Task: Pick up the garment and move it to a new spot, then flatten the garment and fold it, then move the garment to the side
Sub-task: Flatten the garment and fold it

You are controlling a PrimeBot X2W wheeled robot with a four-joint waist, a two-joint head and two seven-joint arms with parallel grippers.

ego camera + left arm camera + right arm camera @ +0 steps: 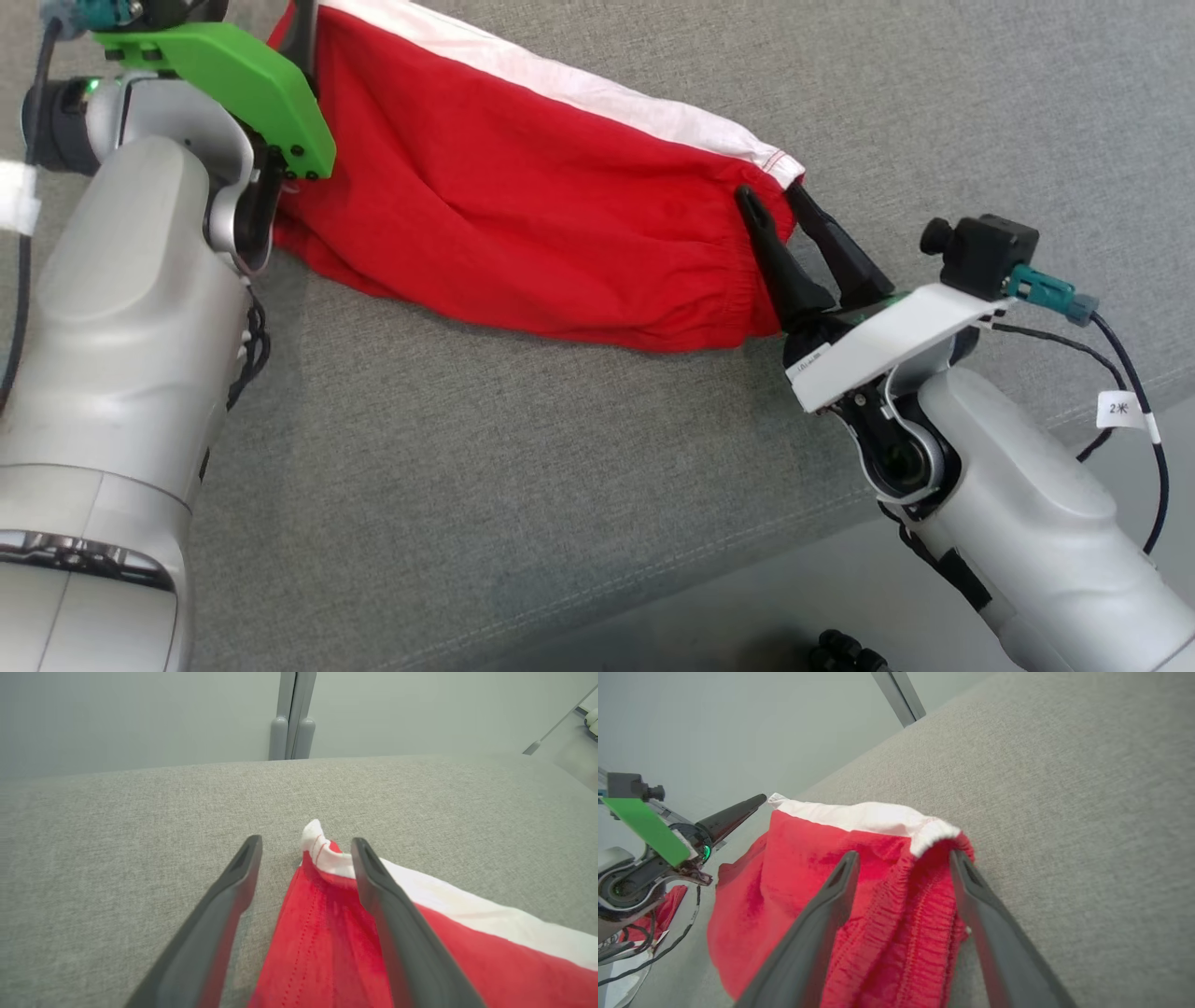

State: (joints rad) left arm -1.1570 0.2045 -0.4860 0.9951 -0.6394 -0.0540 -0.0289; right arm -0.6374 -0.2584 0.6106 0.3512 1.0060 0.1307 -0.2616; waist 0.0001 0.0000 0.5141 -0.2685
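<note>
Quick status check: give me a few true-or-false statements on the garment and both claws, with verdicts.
1. The garment is red with a white band. True.
2. The left claw is clamped shut on it. False: its fingers stand apart, with the garment's corner between them.
3. The garment lies on the grey fabric surface. True.
4. The right claw is at the same end as the left. False: it is at the opposite, gathered end, and open.

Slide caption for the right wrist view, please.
Right gripper open, its fingers either side of the gathered waistband end of the red-and-white garment lying on grey upholstery.
</note>
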